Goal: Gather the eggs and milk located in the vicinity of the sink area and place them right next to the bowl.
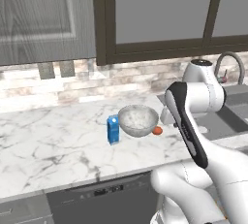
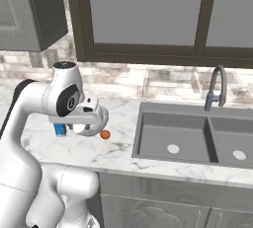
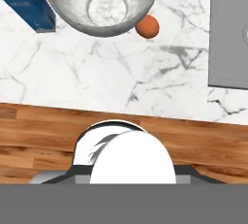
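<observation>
gripper hidden behind arm; milk (image 2: 60,130) half-hidden.

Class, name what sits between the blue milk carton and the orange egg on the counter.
The bowl sits between the milk and the egg, shown in the left base view.

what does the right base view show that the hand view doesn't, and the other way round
Right base view alone: the curved faucet, both sink basins with their drains, and the window above. Hand view alone: the wooden floor below the counter edge and a straight look down into the bowl. Both share the bowl, the blue milk carton on one side of it, the orange-brown egg on the other, and the marble counter.
</observation>
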Tool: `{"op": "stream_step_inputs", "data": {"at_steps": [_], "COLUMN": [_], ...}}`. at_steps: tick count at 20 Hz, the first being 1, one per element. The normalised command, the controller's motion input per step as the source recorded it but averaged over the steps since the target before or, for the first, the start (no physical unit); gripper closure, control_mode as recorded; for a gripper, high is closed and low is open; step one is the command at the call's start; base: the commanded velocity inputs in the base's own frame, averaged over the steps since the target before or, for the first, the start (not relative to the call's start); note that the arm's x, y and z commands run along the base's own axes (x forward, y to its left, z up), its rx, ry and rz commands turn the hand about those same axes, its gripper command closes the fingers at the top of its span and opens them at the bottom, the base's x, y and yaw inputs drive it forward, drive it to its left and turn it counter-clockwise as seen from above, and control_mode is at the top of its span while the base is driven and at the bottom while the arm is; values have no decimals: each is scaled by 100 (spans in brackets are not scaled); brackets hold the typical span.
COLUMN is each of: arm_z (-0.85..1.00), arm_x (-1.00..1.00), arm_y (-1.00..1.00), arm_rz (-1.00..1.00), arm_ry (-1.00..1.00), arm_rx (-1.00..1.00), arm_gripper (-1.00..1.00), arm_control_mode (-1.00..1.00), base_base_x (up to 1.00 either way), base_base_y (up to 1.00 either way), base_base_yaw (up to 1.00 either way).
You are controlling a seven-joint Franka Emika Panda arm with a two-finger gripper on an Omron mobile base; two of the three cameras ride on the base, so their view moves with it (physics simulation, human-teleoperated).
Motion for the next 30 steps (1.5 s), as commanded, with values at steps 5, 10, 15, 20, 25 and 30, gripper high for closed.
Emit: {"op": "stream_step_inputs", "data": {"at_steps": [5, 10, 15, 20, 25, 30], "arm_z": [0, -3, -6, -11, -15, -5], "arm_x": [0, 6, 5, 25, 64, 41], "arm_y": [0, -6, -22, -37, -41, -34], "arm_rz": [0, 1, 2, 7, 14, 36], "arm_ry": [0, 0, 0, 0, 0, 0], "arm_rx": [0, 2, 7, 7, 1, 2], "arm_gripper": [100, 100, 100, 100, 100, 100], "arm_control_mode": [100, -100, -100, -100, -100, -100], "base_base_x": [62, 36, 0, 0, 0, 0], "base_base_y": [-19, -21, 0, 0, 0, 0], "base_base_yaw": [3, 4, 0, 0, 0, 0]}}
